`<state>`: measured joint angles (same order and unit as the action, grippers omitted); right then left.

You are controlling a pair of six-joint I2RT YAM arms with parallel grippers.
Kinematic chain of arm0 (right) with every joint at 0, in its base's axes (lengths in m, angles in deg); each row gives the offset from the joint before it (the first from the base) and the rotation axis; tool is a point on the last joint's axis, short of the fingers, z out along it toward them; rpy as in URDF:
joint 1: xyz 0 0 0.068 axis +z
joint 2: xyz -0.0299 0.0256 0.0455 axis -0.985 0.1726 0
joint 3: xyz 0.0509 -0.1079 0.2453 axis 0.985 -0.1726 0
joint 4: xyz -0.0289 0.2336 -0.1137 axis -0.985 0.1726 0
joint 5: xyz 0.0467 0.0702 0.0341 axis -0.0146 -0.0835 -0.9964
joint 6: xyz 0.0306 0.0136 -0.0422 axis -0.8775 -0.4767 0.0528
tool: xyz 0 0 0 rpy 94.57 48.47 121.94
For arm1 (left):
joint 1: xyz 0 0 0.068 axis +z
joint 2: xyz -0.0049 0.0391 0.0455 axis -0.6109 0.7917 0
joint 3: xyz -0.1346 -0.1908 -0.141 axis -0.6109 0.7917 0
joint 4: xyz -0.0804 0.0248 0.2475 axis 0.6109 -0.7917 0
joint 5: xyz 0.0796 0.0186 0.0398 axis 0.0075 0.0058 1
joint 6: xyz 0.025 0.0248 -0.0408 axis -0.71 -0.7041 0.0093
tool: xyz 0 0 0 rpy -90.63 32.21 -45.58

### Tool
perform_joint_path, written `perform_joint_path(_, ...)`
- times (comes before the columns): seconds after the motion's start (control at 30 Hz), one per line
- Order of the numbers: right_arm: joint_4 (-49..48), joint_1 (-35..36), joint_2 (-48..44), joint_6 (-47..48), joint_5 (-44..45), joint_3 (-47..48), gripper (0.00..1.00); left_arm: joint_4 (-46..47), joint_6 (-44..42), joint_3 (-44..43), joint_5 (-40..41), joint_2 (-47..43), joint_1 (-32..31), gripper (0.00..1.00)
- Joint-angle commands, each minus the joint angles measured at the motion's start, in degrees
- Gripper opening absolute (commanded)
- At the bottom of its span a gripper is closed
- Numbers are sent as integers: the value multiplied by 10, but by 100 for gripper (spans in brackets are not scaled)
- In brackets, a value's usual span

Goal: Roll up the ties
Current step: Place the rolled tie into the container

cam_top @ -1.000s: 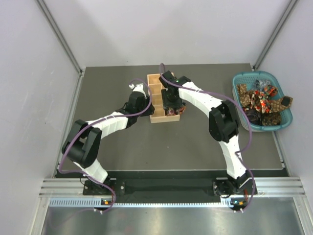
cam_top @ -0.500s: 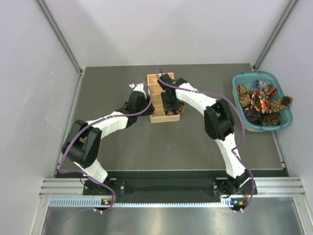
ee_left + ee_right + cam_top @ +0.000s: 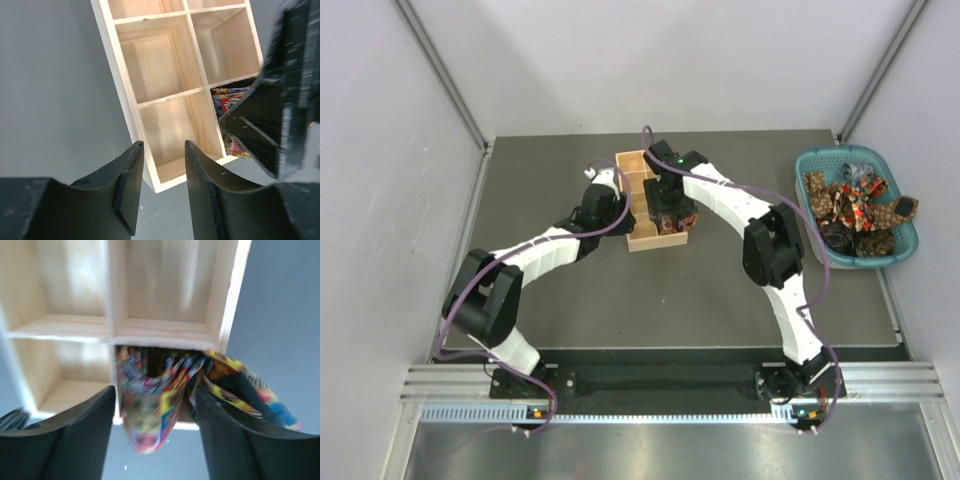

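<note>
**One tie in the tray's near right corner, both tools at the tray**

The wooden tray (image 3: 640, 242) lies on the dark worktop (image 3: 700, 300), its compartments in two columns. One tie (image 3: 145, 415), printed in red, yellow, blue and black, sits bunched in the tray's near right corner compartment. Part of it spills over the tray's right wall onto the worktop just beside it. Of the compartments in view, this is the only one with fabric in it.

Well to the right of the tray stands a teal basket (image 3: 835, 152). It holds a tangled heap of brown, red and orange ties (image 3: 855, 205); how many cannot be told.

The right arm (image 3: 735, 200) curves in from the tray's right and hangs over its near end. The right tool (image 3: 154, 389) points down at the corner compartment with its jaws wide apart. The tie lies between them, and the blurred wrist view does not show a finger pressing on it.

The left arm (image 3: 545, 250) reaches in from the tray's left. The left tool (image 3: 163, 145) sits at the tray's near left corner with its jaws apart. The corner wall shows in the gap, narrower than the gap, and I cannot tell whether either finger touches it.

Counted: two arms, two tools, one tray, one basket, one tie in the tray.
</note>
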<state>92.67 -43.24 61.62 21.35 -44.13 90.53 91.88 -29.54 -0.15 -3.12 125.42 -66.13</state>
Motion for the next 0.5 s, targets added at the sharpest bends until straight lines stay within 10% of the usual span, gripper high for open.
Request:
perform_joint_path(0.0, -7, -3, -80, 8, 10, 45, 68, -7, -12, -23, 9, -37, -2, 43)
perform_joint_path(0.27, -28, -22, -138, 19, 23, -19, 72, -10, -16, -17, -11, -51, -4, 44)
perform_joint_path(0.47, -102, -58, -210, 23, -34, -150, 93, -9, -21, -3, -9, -66, -12, 44)
